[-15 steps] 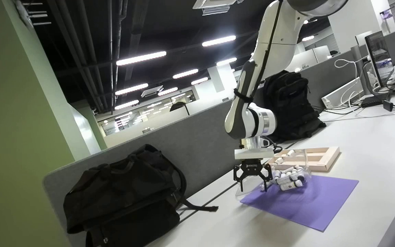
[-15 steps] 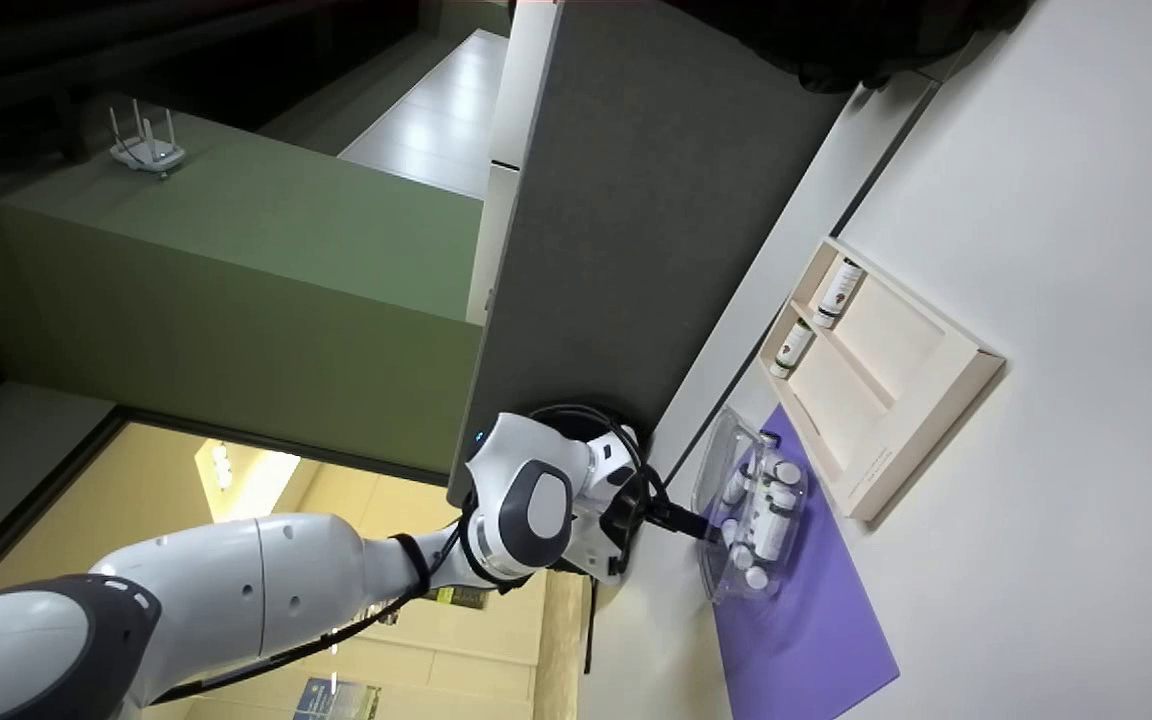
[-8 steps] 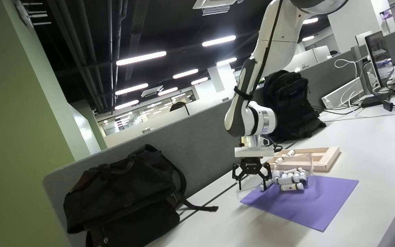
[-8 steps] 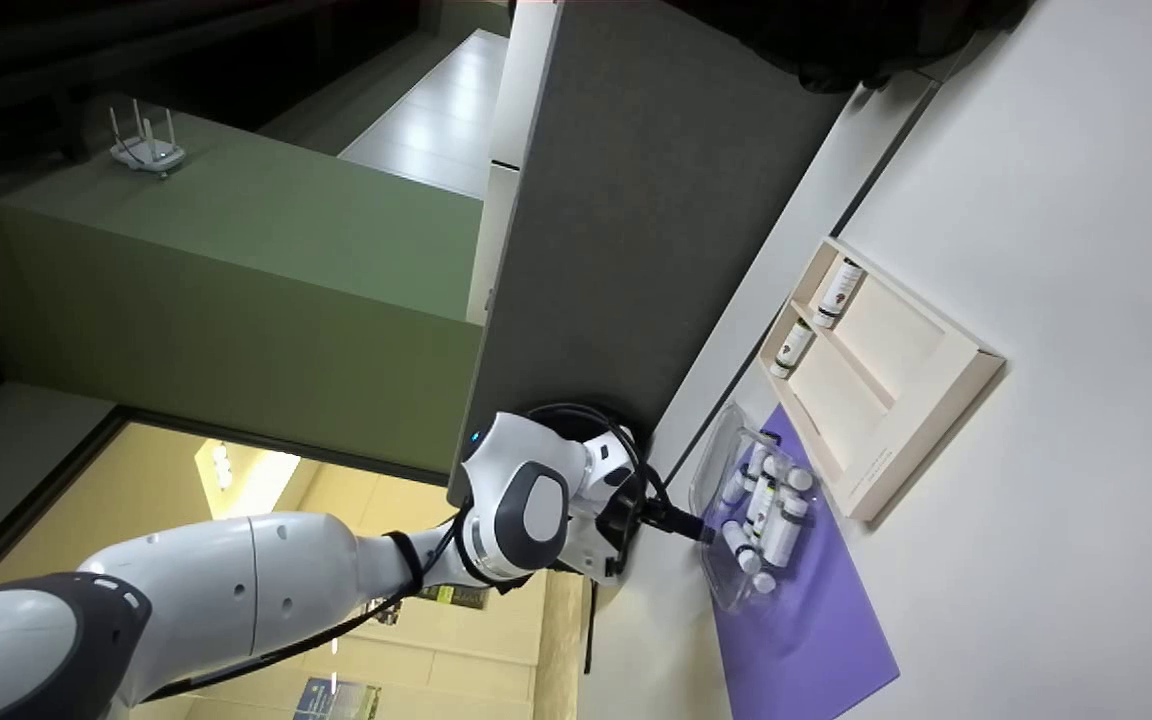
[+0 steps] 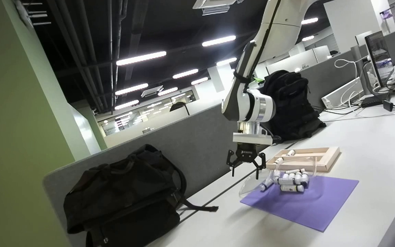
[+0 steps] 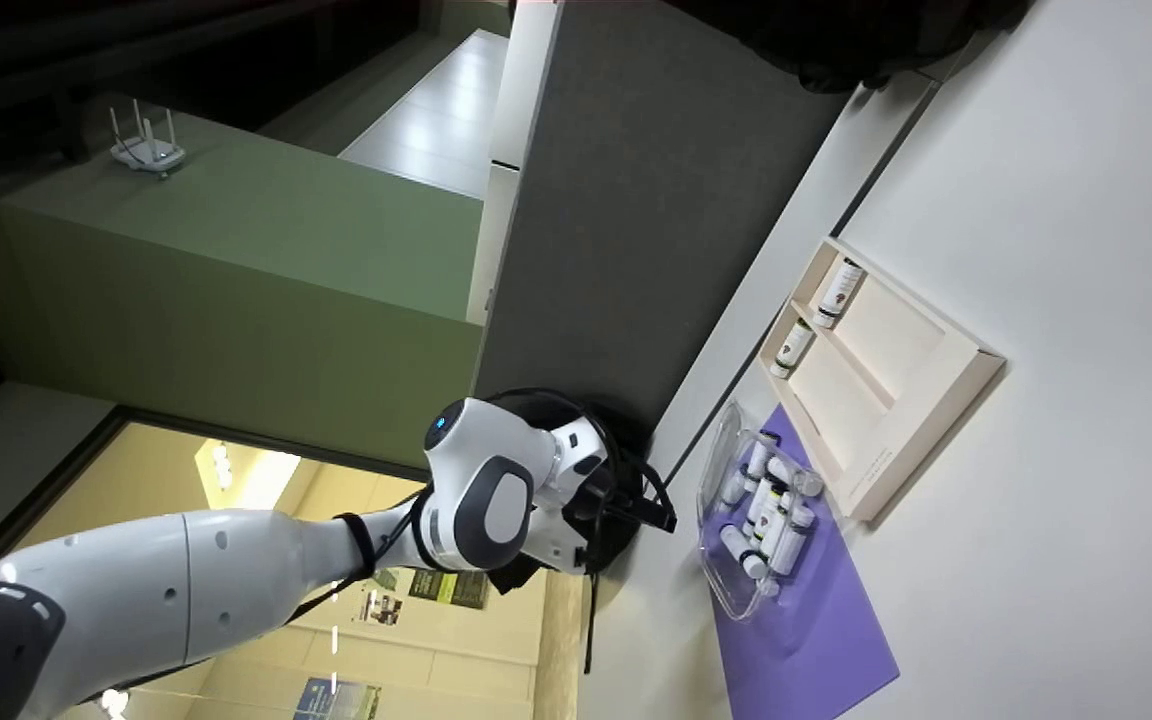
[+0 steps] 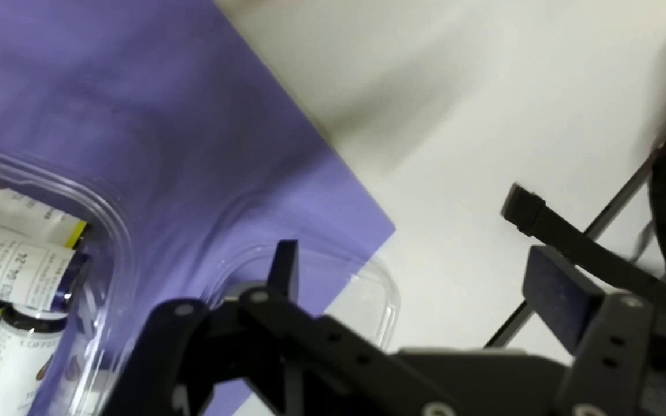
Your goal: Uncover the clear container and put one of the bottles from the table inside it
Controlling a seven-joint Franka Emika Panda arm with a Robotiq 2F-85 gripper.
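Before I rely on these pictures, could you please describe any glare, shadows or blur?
In an exterior view, white tubular ceiling lights glare; in an exterior view, a black item at the top looks underexposed; in the wrist view, highlights streak the clear plastic container, a soft shadow falls on the pale table, and the black gripper looks slightly blurred.

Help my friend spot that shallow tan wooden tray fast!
Find the long grey-white desk by the grey partition wall. Beside the flat purple mat on it lies the shallow tan wooden tray. Unlike the clear plastic box, it's not see-through: a tan bar splits it, with one small white bottle either side.
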